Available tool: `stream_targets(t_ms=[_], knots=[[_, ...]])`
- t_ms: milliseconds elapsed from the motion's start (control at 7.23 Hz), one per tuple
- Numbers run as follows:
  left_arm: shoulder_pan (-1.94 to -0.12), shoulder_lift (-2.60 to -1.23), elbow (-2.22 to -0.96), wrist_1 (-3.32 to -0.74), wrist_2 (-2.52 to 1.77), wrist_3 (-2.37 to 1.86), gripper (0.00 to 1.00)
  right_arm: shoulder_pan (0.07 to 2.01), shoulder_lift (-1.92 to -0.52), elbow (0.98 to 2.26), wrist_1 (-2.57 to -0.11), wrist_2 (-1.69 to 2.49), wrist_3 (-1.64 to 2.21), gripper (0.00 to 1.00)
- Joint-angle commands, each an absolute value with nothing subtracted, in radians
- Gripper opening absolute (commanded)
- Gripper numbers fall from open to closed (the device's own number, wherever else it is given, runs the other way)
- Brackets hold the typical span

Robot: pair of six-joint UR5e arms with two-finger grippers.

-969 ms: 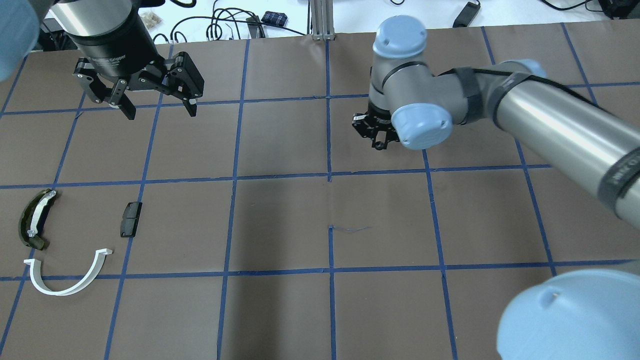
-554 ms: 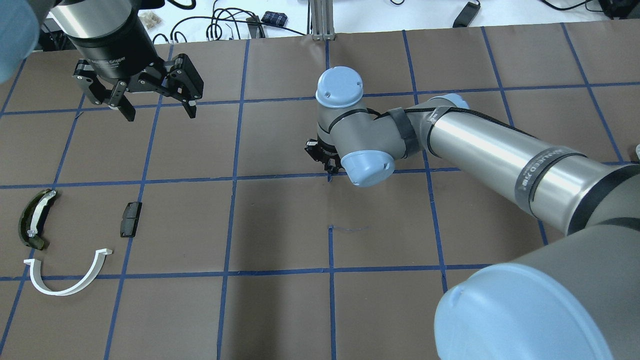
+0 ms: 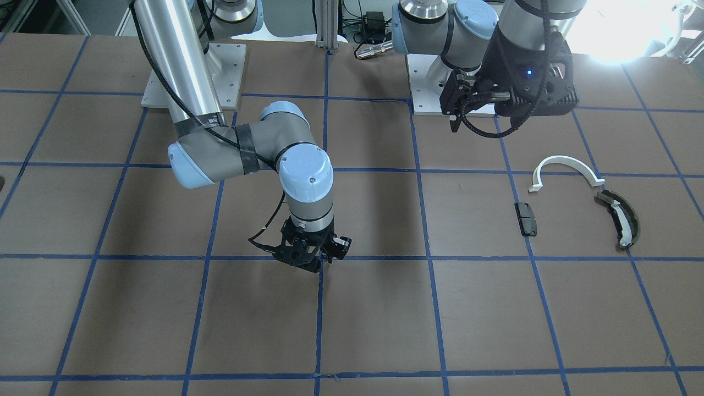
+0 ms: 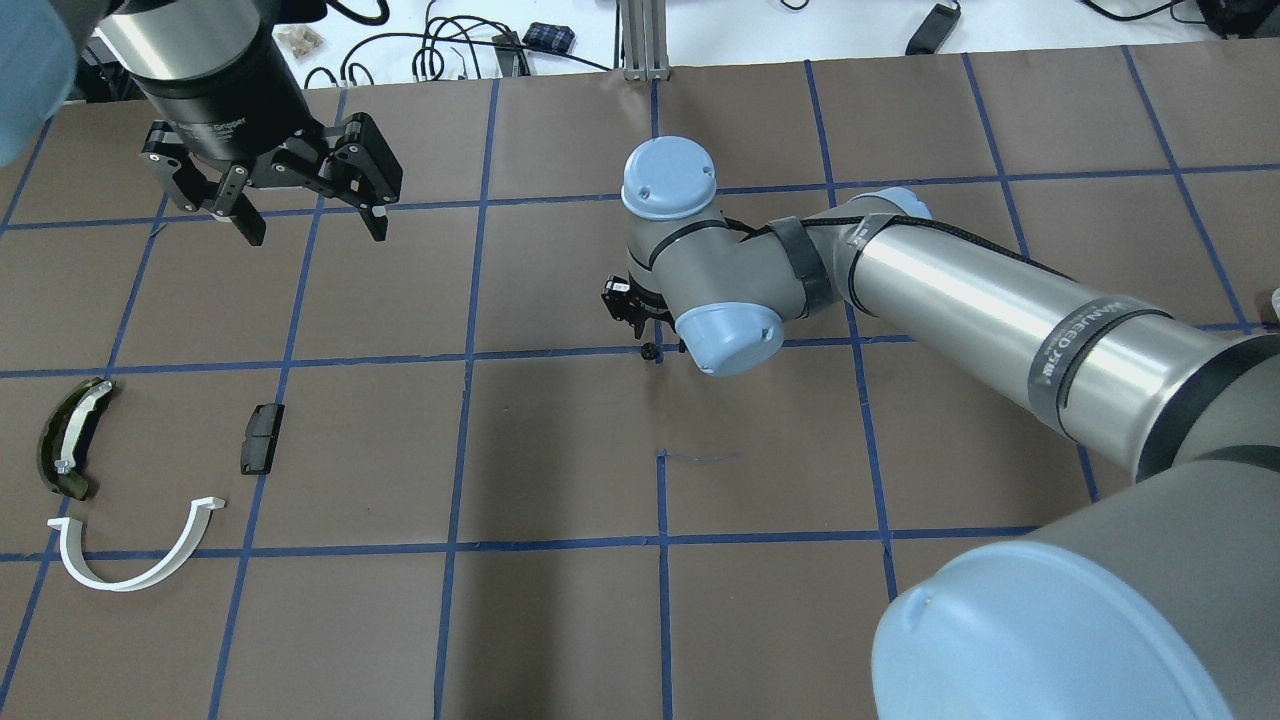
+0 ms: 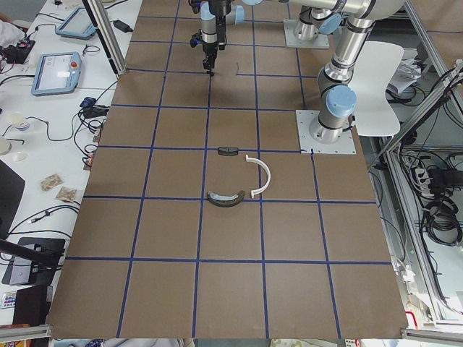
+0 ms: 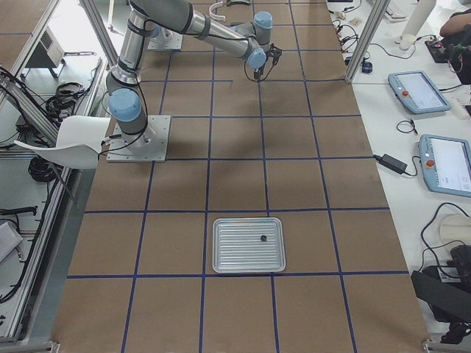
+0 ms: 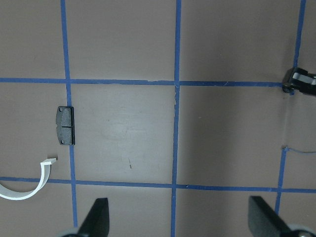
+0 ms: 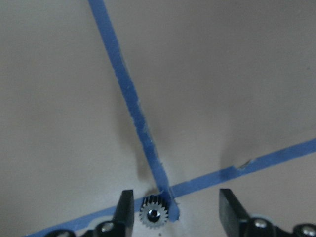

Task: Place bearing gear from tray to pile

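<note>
A small silver toothed gear (image 8: 154, 214) lies on the brown table at a blue tape crossing. It also shows as a dark dot in the overhead view (image 4: 650, 351). My right gripper (image 8: 173, 212) is open around it with its fingers wide apart, and the gear sits near one finger. The pile lies at the table's left: a white half-ring arc (image 4: 135, 555), a dark olive curved piece (image 4: 68, 440) and a small black block (image 4: 262, 438). My left gripper (image 4: 305, 215) is open and empty, hovering beyond the pile.
A silver ribbed tray (image 6: 221, 246) sits far off at the table's right end with one small dark part (image 6: 263, 237) in it. The right arm's forearm (image 4: 1000, 300) spans the right half of the table. Cables and control tablets lie past the far edge.
My right arm has shifted slightly left near the table's middle. The small gear now shows on the tape crossing beside its fingers. My left gripper has barely shifted.
</note>
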State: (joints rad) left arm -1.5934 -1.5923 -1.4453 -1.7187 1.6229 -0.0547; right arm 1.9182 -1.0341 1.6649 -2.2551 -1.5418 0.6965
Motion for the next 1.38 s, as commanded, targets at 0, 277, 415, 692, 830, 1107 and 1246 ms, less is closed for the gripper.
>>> stream_targets(t_ms=[0, 277, 415, 692, 830, 1107, 1246], knots=[[-1.577, -1.629, -1.419, -1.706, 1.589, -0.060, 1.00, 1.800, -1.144, 1.655, -2.107, -1.543, 0.471, 0.96], [-1.603, -1.705, -1.510, -1.532, 1.578, -0.055, 1.00, 1.566, -1.257, 1.645, -1.938, -1.532, 0.128, 0.94], [-1.639, -1.759, -1.585, -1.338, 1.559, -0.064, 1.00, 1.464, -1.299, 1.626, -1.858, -1.549, -0.088, 0.94], [-1.782, -1.843, -1.669, -1.167, 1.565, -0.264, 1.00, 1.209, -1.324, 1.605, -1.839, -1.632, -0.469, 0.94], [-1.827, -1.882, -1.675, -1.114, 1.569, -0.312, 1.00, 1.080, -1.316, 1.591, -1.835, -1.672, -0.641, 0.91], [-1.903, -1.952, -1.675, -1.070, 1.571, -0.434, 1.00, 0.921, -1.252, 1.553, -1.862, -1.694, -0.800, 0.89], [-1.919, -2.007, -1.675, -1.019, 1.563, -0.458, 1.00, 0.848, -1.173, 1.514, -1.905, -1.689, -0.857, 0.89]])
